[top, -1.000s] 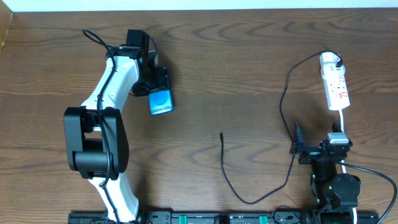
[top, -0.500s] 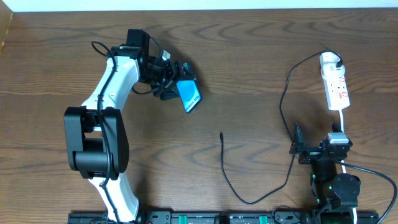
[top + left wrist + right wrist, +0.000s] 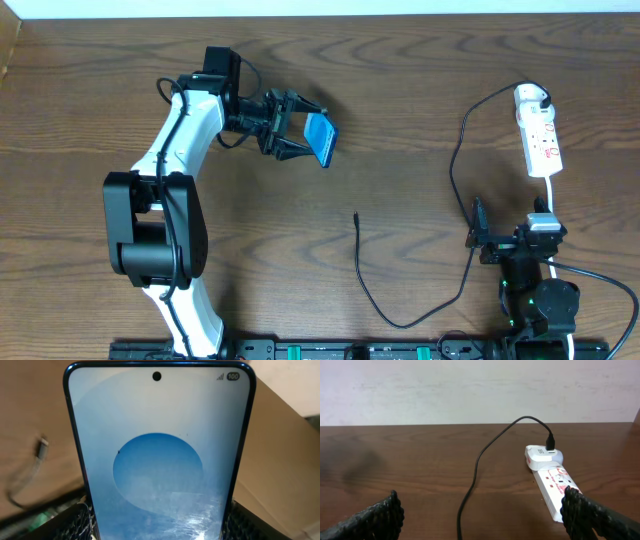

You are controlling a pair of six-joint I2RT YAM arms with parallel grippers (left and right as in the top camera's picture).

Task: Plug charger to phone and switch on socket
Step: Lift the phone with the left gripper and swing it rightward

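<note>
Presently the left gripper [image 3: 300,138] holds the phone [image 3: 321,139], apparently raised off the table [image 3: 420,80]; the connector tip [image 3: 357,214] of the charger [image 3: 359,255] lies loose, nearward and right of it.
Overhead: the cable's end run lies roughly front to back between the arms. It is nearer the occupied left gripper than the right gripper [image 3: 510,238], whose jaws stand wide and empty. The socket [image 3: 541,140] sits far right, with the white plug head [image 3: 530,97] seated at its far end. Left wrist: the phone fills the view upright, clamped at its lower end between the pads [image 3: 75,520]. Its bottom edge, presumably the port end, is cut off, and the tip is only a blur at left. Right wrist: the fingers [image 3: 382,517] are spread wide and the socket lies ahead-right. Its switch position is indiscernible, and the tip is out of frame.
</note>
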